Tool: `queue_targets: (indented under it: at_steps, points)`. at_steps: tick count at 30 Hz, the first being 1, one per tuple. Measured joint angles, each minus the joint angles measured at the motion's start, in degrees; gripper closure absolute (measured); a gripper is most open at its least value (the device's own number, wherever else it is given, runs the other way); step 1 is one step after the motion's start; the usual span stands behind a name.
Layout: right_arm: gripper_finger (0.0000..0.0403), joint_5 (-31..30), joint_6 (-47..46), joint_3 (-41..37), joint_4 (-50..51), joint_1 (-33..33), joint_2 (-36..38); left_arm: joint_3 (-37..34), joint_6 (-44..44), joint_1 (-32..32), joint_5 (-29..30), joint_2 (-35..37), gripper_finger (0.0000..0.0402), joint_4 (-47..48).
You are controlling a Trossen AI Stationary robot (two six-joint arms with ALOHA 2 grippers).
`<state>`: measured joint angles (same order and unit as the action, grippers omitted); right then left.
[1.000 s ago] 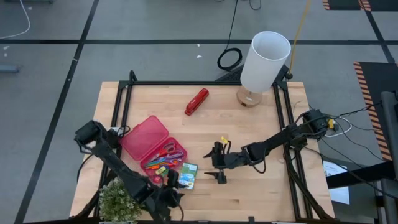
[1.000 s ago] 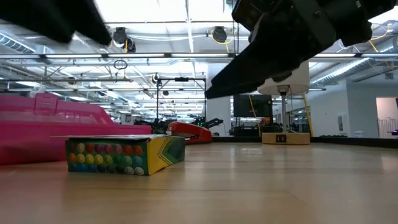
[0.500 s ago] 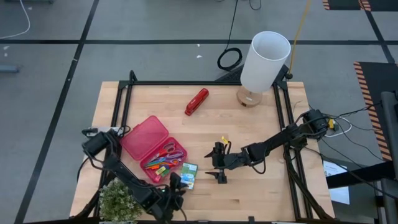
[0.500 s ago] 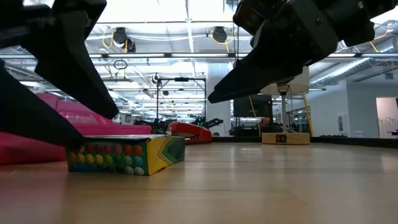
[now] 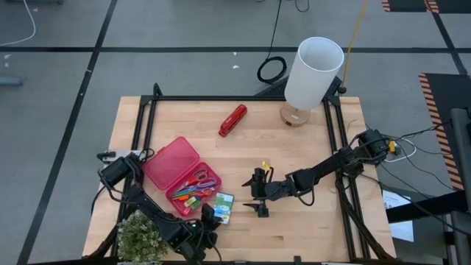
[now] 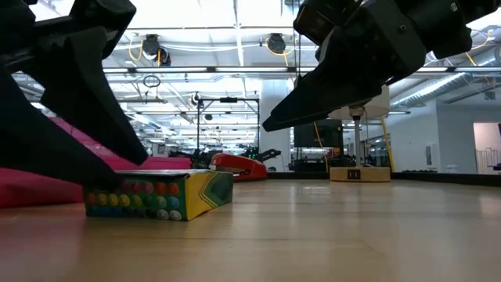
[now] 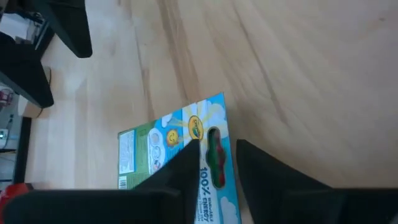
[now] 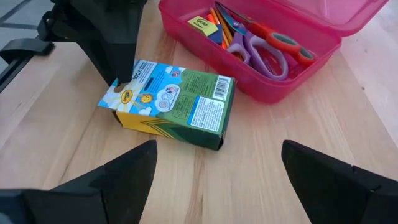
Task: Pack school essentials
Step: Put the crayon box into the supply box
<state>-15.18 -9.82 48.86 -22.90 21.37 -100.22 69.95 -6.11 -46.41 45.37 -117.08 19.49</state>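
Since a sec ago the left arm came down toward the crayon box (image 5: 223,207), and the left gripper (image 5: 204,216) now sits right at the box's near end. Right arm hasn't budged.

Left wrist view has the two dark fingers (image 7: 180,177) spread w/ the box's blue end between them, not clamped yet as far as I can tell. Right gripper (image 5: 259,197) hovers just beside the box on its other side, jaws wide apart, holding nothing.

Box lies flat on the counter, just beside the open pink case (image 5: 181,175), which already has scissors (image 8: 264,48) and other bits in it.

Handling guess: thin cardboard, light, prob a bit crushable, so go easy on the squeeze. Printed faces look smooth, so could slip. Best bet imo is pinching across the narrow width, near one end or mid-length.

Long axis runs roughly toward/away from the counter's near edge, slightly skewed — one short end faces the left gripper, the other points toward the back of the counter.
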Motion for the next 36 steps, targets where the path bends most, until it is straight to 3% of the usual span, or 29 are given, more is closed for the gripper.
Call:
queue_targets:
  at_steps: [5,8,14,18,23,30,36]
  points:
    - [0.0063,0.00,-0.64,0.00,0.00,0.00,0.00,0.00,0.48,0.04,-1.18,0.00,0.0346,0.01]
    - [0.0063,0.02,-1.29,0.00,0.02,0.00,0.00,0.00,0.01,0.15,-2.72,0.00,0.0351,-1.12]
    - [0.0063,0.18,-1.28,0.00,0.02,0.00,0.00,0.00,-3.17,-0.16,0.88,0.00,0.0286,-0.99]
    - [0.0063,0.22,-1.27,0.00,0.02,0.00,0.02,0.00,-3.71,0.52,-0.04,0.00,0.0235,-0.30]
    - [0.0063,0.25,-1.29,0.00,0.04,-0.01,0.03,0.00,-4.77,1.52,-2.72,-1.49,0.0217,-0.05]
    - [0.0063,0.28,-1.49,0.00,1.11,-0.02,0.07,0.02,-4.18,-0.25,3.65,-2.12,0.0285,-0.20]
    - [0.0063,0.28,-1.47,0.00,1.04,-0.02,0.07,0.02,-3.02,-1.30,4.27,-2.12,0.0360,-0.10]
